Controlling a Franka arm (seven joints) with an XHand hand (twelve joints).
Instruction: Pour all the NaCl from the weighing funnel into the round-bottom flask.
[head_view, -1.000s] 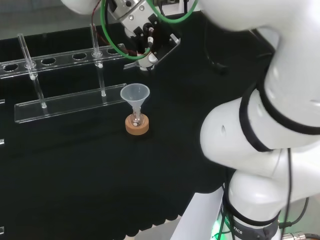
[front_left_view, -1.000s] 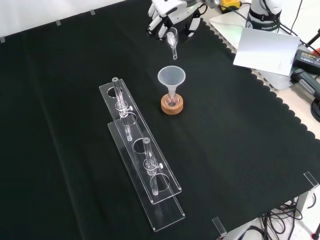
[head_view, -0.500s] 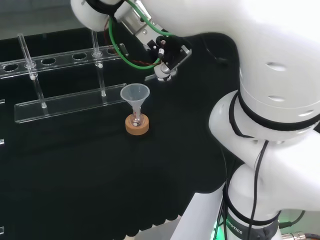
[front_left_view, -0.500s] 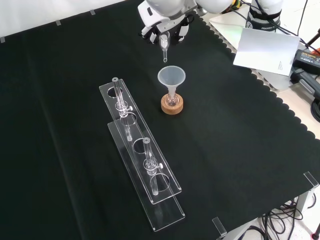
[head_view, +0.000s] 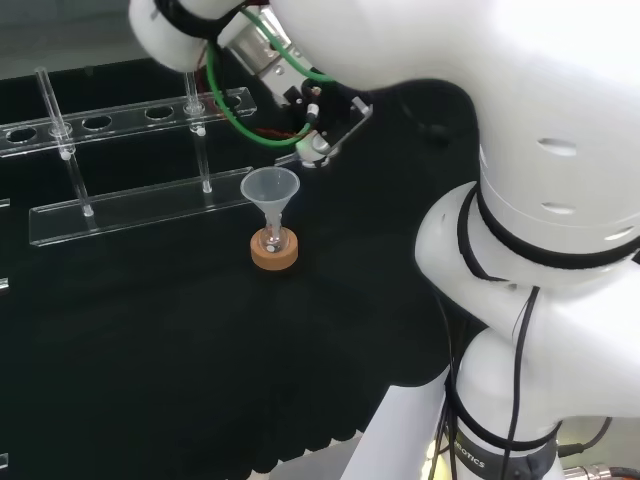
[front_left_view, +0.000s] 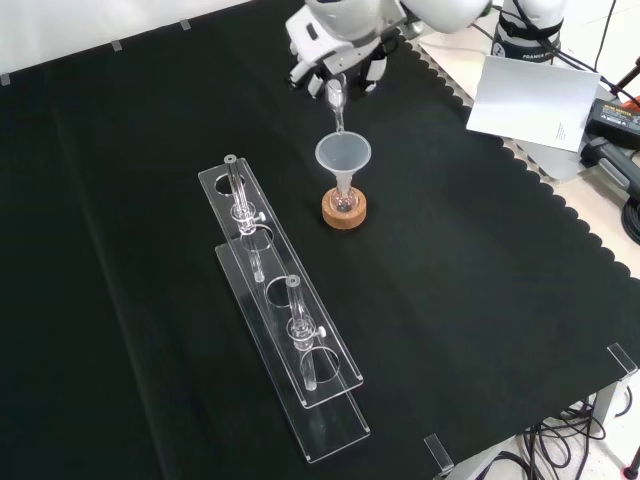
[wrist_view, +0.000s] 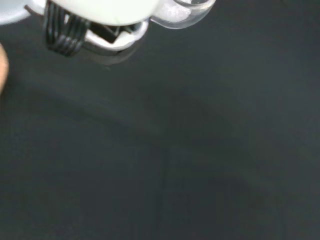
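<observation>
Hand (front_left_view: 335, 62) is pinching the weighing funnel (front_left_view: 335, 100), spout tilting down just above the plastic funnel (front_left_view: 343, 156), which is sitting in the round-bottom flask (front_left_view: 344, 203) on its cork ring (front_left_view: 345, 213).

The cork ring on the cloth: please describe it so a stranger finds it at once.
In the front view, start at the long clear rack. To the right of its far end, a plastic funnel stands in a small flask. The cork ring beneath is the one tan, opaque thing among clear ware.
</observation>
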